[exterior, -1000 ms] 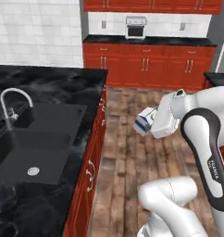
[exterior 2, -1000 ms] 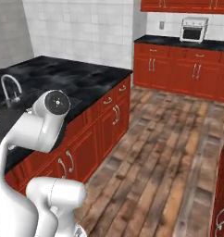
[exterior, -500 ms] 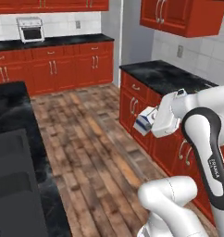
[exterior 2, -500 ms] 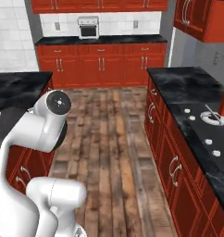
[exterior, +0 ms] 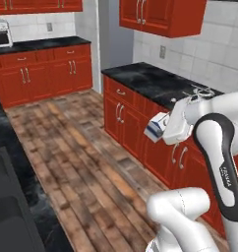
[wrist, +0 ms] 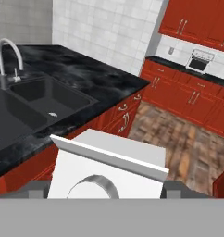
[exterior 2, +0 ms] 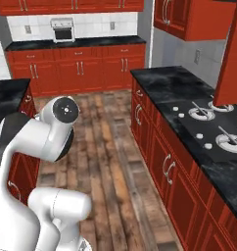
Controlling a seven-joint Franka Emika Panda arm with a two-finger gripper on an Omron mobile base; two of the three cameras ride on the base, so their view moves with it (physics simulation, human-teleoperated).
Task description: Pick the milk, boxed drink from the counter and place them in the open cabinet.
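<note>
Hand view: jaws pinching small white gable-top milk carton with blue band (wrist: 109, 171) across flat side walls; probably light, crushable, best gripped mid-body.

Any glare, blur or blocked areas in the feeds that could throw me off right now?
Left base view: sharp, even light, the milk in the hand reads clearly. Right base view: soft sheen on the counter, the arm blocks the lower left. Hand view: the milk carton covers the lower centre; the sink and faucet stay crisp, no blur.
</note>
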